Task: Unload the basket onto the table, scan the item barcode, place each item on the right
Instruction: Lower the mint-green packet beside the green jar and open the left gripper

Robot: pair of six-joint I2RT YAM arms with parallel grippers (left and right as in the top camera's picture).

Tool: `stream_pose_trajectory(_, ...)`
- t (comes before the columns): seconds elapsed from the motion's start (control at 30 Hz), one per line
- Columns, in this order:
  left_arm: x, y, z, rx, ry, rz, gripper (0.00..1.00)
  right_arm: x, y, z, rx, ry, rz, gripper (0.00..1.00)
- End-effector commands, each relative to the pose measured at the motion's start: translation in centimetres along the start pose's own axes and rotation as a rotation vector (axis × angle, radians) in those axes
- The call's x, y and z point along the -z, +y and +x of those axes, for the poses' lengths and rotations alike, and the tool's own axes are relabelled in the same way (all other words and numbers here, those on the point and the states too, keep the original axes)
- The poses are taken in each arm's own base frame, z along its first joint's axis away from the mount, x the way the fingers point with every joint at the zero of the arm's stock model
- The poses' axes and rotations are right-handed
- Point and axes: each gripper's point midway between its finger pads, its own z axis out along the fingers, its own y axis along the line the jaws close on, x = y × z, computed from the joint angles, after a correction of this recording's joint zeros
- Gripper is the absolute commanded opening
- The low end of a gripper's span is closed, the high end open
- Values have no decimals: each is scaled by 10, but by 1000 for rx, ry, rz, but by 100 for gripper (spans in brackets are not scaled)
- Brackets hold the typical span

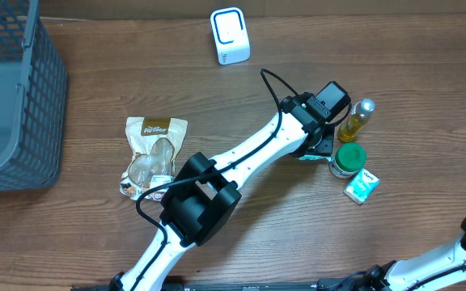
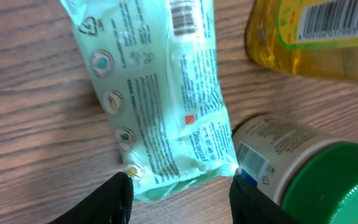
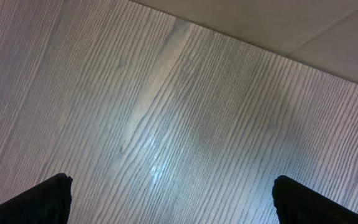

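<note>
A mint-green packet (image 2: 160, 106) lies flat on the wooden table in the left wrist view, its barcode (image 2: 182, 15) facing up at the far end. My left gripper (image 2: 182, 182) is open, its fingers standing on either side of the packet's near end without squeezing it. From overhead that gripper (image 1: 318, 148) covers nearly all of the packet, and only a teal sliver (image 1: 307, 157) shows. The white scanner (image 1: 230, 35) stands at the table's back. My right gripper (image 3: 173, 183) is wide open over bare wood with nothing between its fingers.
A green-lidded jar (image 2: 303, 177) touches the right finger, with a yellow bottle (image 2: 316, 34) beyond it. Overhead also shows a small teal box (image 1: 362, 187), a snack bag (image 1: 154, 153) at centre left and a grey basket (image 1: 23, 105) at far left.
</note>
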Motion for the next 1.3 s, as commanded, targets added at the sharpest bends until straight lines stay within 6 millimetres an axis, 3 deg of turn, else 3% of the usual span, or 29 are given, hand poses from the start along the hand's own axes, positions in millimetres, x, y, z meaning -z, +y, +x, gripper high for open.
stream_pose_trajectory(0.0, 0, 20, -19, 0, -51, -46, 49, 9, -1, -4, -3, -27, -2, 100)
stream_pose_trajectory(0.07, 2, 28, -30, 17, -75, -52, 44, 9, -1, -4, -3, -27, -2, 100)
stream_pose_trajectory(0.27, 6, 54, -54, 63, -132, -92, 17, 9, -1, -4, -3, -27, -2, 100)
stream_pose_trajectory(0.5, -6, 68, -54, 80, -129, -110, 11, 9, -1, -4, -3, -27, -2, 100)
stream_pose_trajectory(0.9, -50, 47, -28, 66, -3, 23, 10, 9, -1, -4, -3, -27, -2, 100)
stream_pose_trajectory(1.27, -52, 15, -15, 31, 40, 130, 5, 9, -1, -4, -3, -27, -2, 100)
